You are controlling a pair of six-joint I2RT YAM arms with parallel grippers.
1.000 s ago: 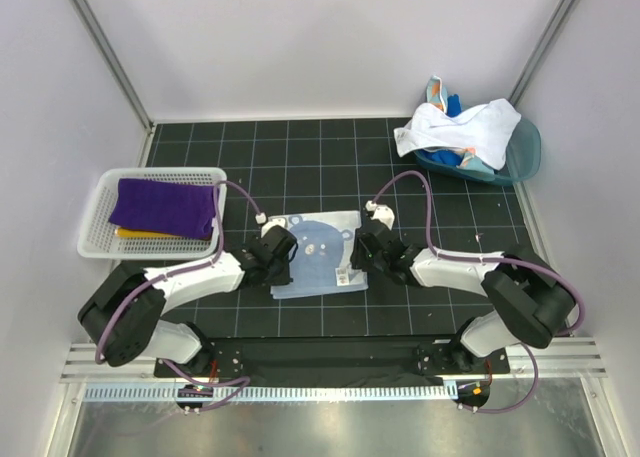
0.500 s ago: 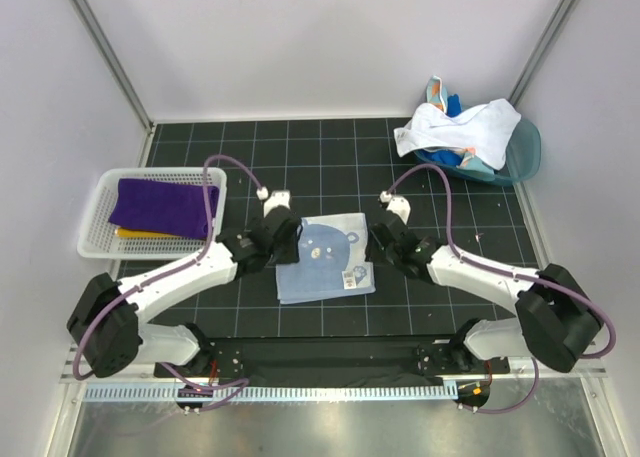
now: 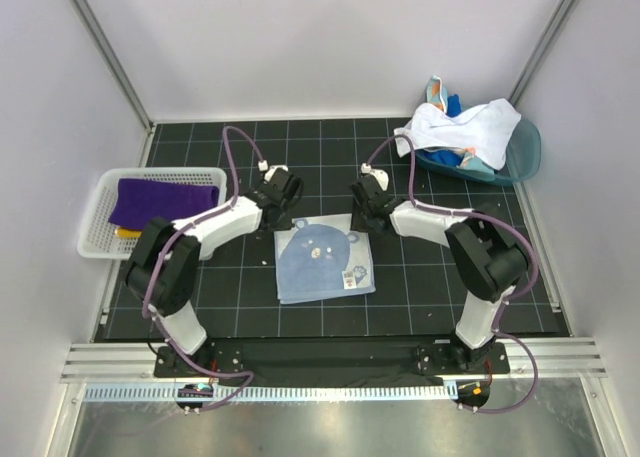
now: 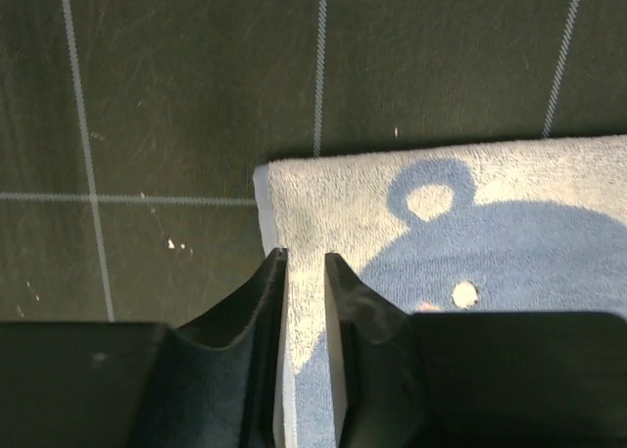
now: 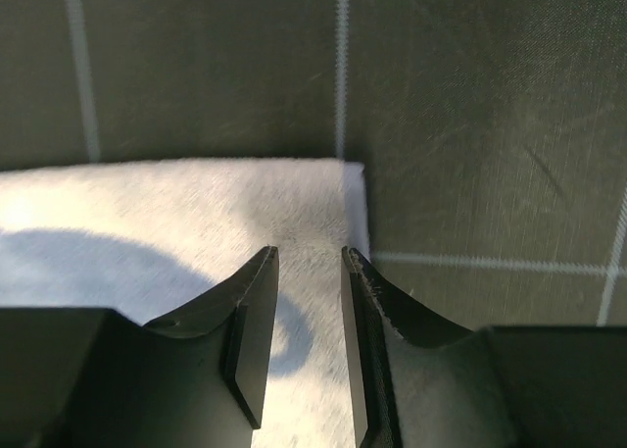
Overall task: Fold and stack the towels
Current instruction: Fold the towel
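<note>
A pale blue towel point(image 3: 323, 257) with a bear face lies folded flat on the black mat, between the two arms. My left gripper point(image 3: 283, 205) hangs over its far left corner. In the left wrist view the jaws point(image 4: 304, 257) stand a narrow gap apart, and the towel's edge point(image 4: 470, 232) lies flat beneath them. My right gripper point(image 3: 368, 205) is over the far right corner. It is open point(image 5: 309, 252), with the towel point(image 5: 176, 203) flat below and nothing held. A purple towel point(image 3: 165, 202) lies on a yellow one point(image 3: 122, 232) in the basket.
The white mesh basket point(image 3: 95, 217) stands at the left edge of the mat. At the back right a teal tub point(image 3: 525, 152) holds a heap of towels, a white one point(image 3: 460, 127) on top. Walls close in on three sides.
Both grippers moved from the towel's sides out to its far corners. The towel still lies flat with the bear face up.
</note>
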